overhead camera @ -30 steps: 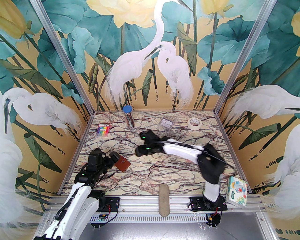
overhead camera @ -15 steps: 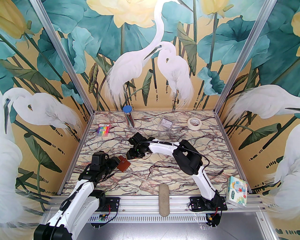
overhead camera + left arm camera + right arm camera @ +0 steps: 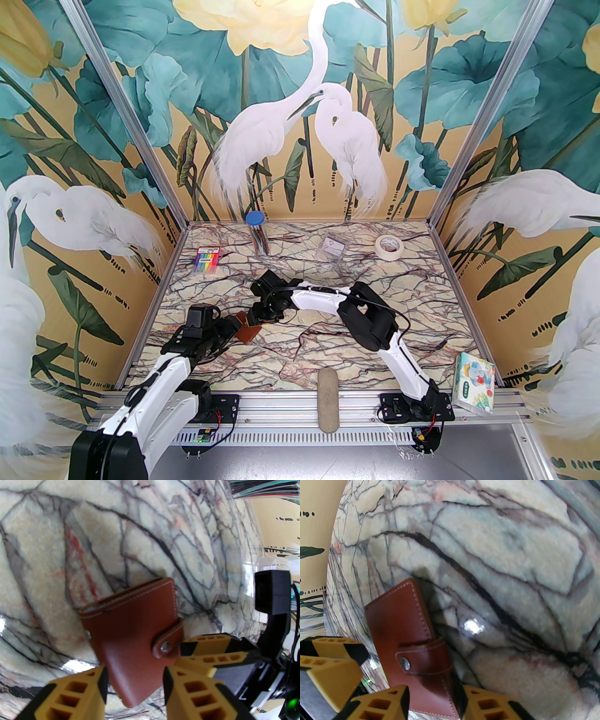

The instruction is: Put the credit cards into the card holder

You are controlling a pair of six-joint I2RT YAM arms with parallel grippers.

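holding: my left tool (image 3: 134, 674) looks clamped on the card holder (image 3: 131, 625), with its pads against both edges of the near corner.
where: the holder is at about 8 o'clock on the desk (image 3: 328, 347). it is closed, with the snap tab (image 3: 421, 658) fastened.
right tool (image 3: 434, 691): fingers apart, gripping nothing, tips at the holder's tab edge.
bearing: from my right tool the holder lies at 12 o'clock, just ahead. its long axis runs 11 to 5 in that wrist view.
nearer arm: both arms reach it, but i judge the free right tool best placed for the tab.
hidden: my right fingers cover the holder's near end. i cannot tell whether it rests flat on the desk or is raised. the shut cover hides whether any credit cards are inside.
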